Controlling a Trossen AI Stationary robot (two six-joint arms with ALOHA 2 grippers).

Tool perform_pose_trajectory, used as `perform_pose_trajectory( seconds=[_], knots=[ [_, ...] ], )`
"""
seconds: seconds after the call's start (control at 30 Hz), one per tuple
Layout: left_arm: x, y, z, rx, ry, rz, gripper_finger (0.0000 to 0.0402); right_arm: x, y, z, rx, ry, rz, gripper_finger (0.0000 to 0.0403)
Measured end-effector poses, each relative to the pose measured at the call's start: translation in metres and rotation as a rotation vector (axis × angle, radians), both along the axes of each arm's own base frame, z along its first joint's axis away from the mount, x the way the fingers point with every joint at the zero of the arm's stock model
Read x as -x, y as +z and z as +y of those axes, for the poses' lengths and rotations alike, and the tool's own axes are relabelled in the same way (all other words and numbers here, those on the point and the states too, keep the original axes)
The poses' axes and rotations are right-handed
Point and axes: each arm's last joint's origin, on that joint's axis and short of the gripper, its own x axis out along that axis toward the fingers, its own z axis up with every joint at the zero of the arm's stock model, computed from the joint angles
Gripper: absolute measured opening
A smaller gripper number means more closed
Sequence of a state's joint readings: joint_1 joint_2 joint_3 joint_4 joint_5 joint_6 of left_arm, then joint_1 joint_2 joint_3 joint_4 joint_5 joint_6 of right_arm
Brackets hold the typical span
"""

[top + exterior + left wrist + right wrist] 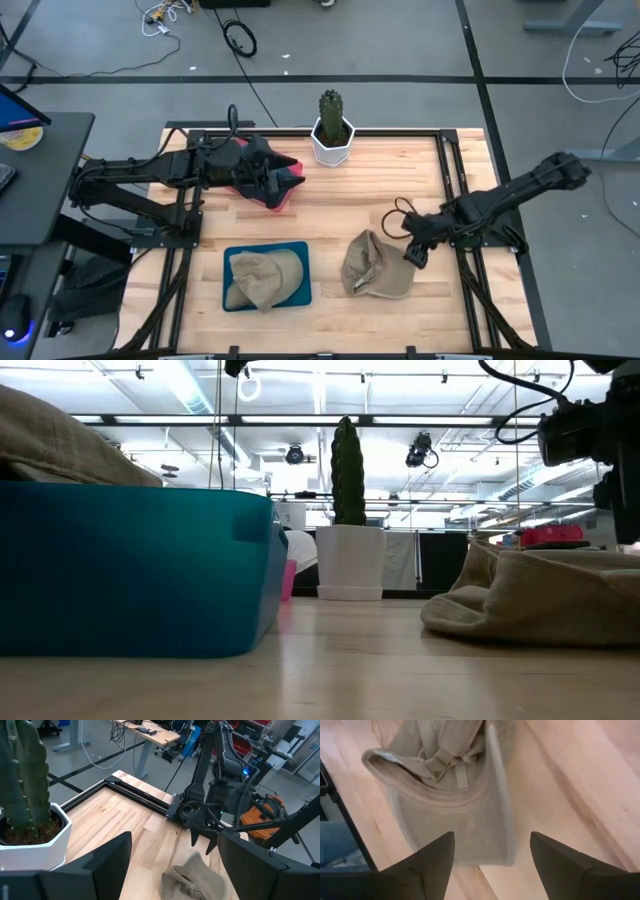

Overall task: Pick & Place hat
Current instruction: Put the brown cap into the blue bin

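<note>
Now the right gripper (414, 250) hangs open just right of the loose tan hat (375, 267) (lower middle of the high view). Another hat (262, 279) sits in the blue tray (300, 250) at lower left. The left gripper (285, 185) waits open at upper left, near the cactus pot (332, 143).

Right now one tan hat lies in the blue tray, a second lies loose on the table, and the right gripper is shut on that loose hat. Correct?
Not quite. The right gripper is open, poised above the loose hat, as the right wrist view shows. The other tan hat does lie in the blue tray.
</note>
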State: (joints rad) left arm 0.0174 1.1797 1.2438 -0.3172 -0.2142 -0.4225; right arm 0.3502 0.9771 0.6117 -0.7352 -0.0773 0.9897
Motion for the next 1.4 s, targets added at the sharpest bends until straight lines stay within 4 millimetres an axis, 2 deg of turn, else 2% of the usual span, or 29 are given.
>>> perform_pose_trajectory(
  seconds=[0.2,0.6,0.8,1.1,1.27,1.4],
  knots=[
    [0.0,0.0,0.0,0.002,0.0,-0.005,0.0297,-0.01,-0.011,0.011,0.032,0.032,0.019,0.0262],
    [0.0,0.001,0.0,0.003,0.001,-0.014,0.0297,-0.024,-0.031,0.017,0.085,0.058,0.078,0.025],
    [0.0,0.002,0.0,0.004,0.001,-0.016,0.0297,-0.027,-0.038,0.019,0.1,0.069,0.103,0.0186],
    [0.0,0.002,-0.005,-0.015,-0.021,-0.015,0.0297,-0.03,-0.042,0.02,0.096,0.099,0.115,0.0018],
    [0.0,0.002,-0.004,-0.015,-0.02,-0.015,0.0297,-0.029,-0.037,0.021,0.044,0.083,0.1,0.001],
    [0.0,0.002,-0.004,-0.015,-0.02,-0.015,0.0297,-0.023,-0.024,0.02,-0.013,0.067,0.056,0.0008]
  ],
)
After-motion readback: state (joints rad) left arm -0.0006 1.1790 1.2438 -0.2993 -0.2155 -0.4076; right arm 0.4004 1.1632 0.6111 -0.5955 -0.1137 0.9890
